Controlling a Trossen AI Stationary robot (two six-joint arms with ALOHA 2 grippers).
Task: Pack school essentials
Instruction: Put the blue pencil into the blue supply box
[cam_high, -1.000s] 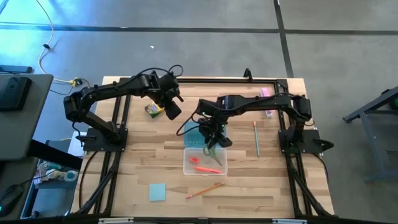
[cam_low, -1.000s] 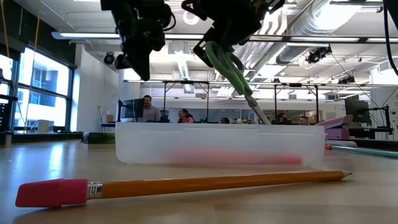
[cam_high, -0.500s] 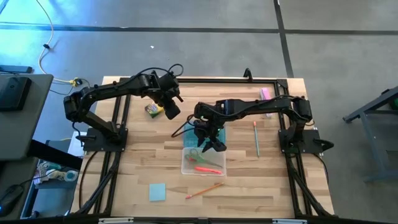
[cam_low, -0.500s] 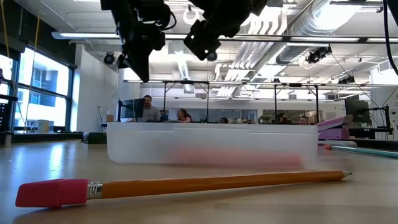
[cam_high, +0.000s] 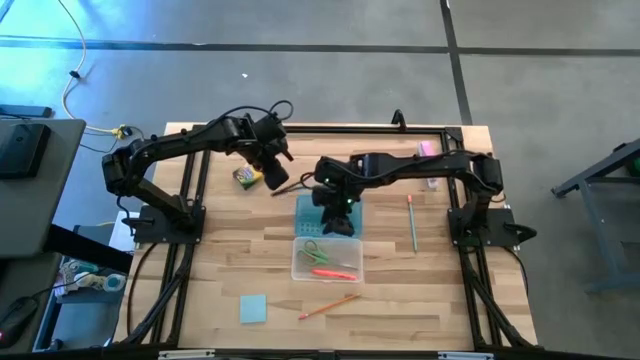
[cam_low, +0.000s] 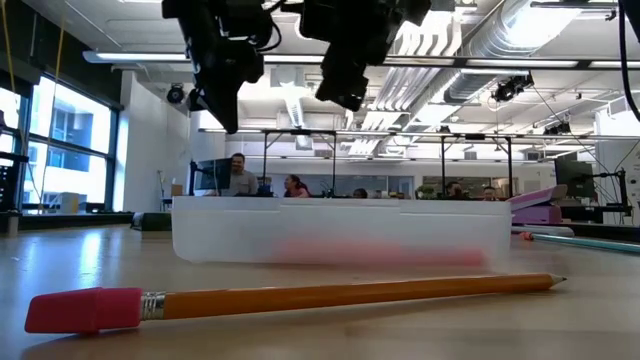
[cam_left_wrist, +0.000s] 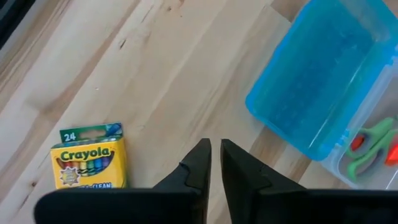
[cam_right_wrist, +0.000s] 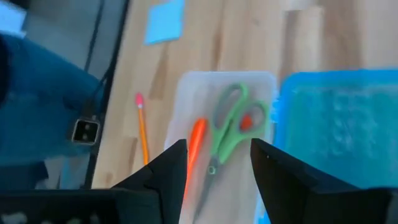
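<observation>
The green-handled scissors (cam_high: 318, 250) lie flat in the clear case (cam_high: 327, 260) beside the orange pen (cam_high: 336, 272) and a tiny red piece (cam_right_wrist: 249, 121). My right gripper (cam_right_wrist: 217, 168) hangs open above the case's far end, over the teal lid (cam_high: 325, 212), touching nothing. My left gripper (cam_left_wrist: 216, 158) is shut and hovers over bare wood between the crayon box (cam_left_wrist: 90, 158) and the lid (cam_left_wrist: 323, 81). The orange pencil (cam_high: 330, 305) and the blue note pad (cam_high: 253, 308) lie near the table's near edge. The green pencil (cam_high: 411, 222) lies on the wood to the case's right.
A pink bar (cam_high: 428, 150) lies at the far right, under the right arm. The teal lid is joined to the case's far side. In the low view the pencil (cam_low: 300, 295) lies in front of the case (cam_low: 340, 230). Bare wood shows left of the case.
My right gripper has let go of the scissors, which hung tilted with their tips in the case and now lie flat inside it. The gripper has then risen and drawn back toward the far edge, over the lid. The case has slid slightly left.
</observation>
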